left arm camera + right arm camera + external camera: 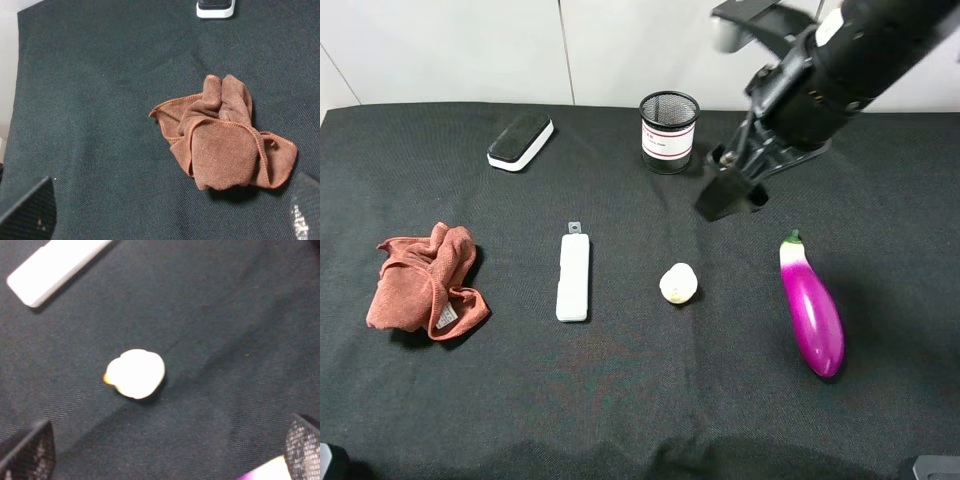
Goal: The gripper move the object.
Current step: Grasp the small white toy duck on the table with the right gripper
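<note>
Garlic bulb [678,283] was the thing to move. It sat alone on the black table cover [620,400], and nothing touched it.

The right gripper [728,192] hung in the air above the table, behind the garlic bulb and a little to its right. Its two fingers were spread wide apart and held nothing. In the right wrist view the fingertips [27,450] showed at the far corners. The garlic bulb lay on the cover out ahead of them, not yet inside the gap.

A purple eggplant [812,305] lay near the garlic bulb on the right. A long white bar [574,277] lay near it on the left. Neither one touched it. A black mesh cup [668,130] stood farther back, close to the arm, and a black and white block [520,141] lay well away at the back left.

The left gripper [165,215] was spread open and empty too. It looked down on a crumpled red-brown rag [225,135], far from the garlic bulb.

This looked like the reaching step, and the grab was not yet done. Next, the right gripper would need to come forward and down until one finger sat on each side of the garlic bulb. Then it would need to squeeze softly, because a round thing like that could roll away. It should also keep clear of the eggplant.
</note>
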